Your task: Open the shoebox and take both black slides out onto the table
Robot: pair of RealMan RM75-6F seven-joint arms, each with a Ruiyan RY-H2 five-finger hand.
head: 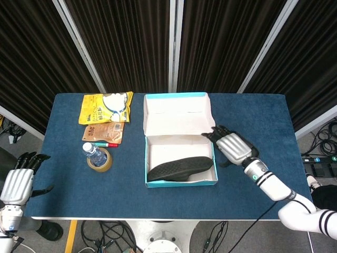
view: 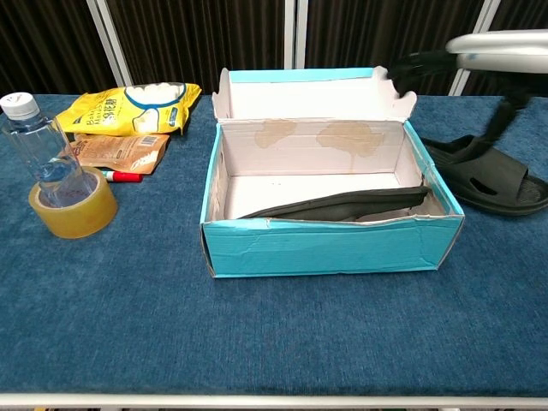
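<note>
Open-topped shoebox [view: 330, 244], reachable from above; raised lid [view: 308, 92] blocking behind, bottle [view: 34, 150] and tape roll [view: 73, 208] crowding far left.

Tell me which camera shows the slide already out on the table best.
The chest view. There the black slide on the table lies in full sight right of the shoebox, strap and sole clear. In the head view the right hand hovers over it, so only dark slivers show around the hand.
</note>
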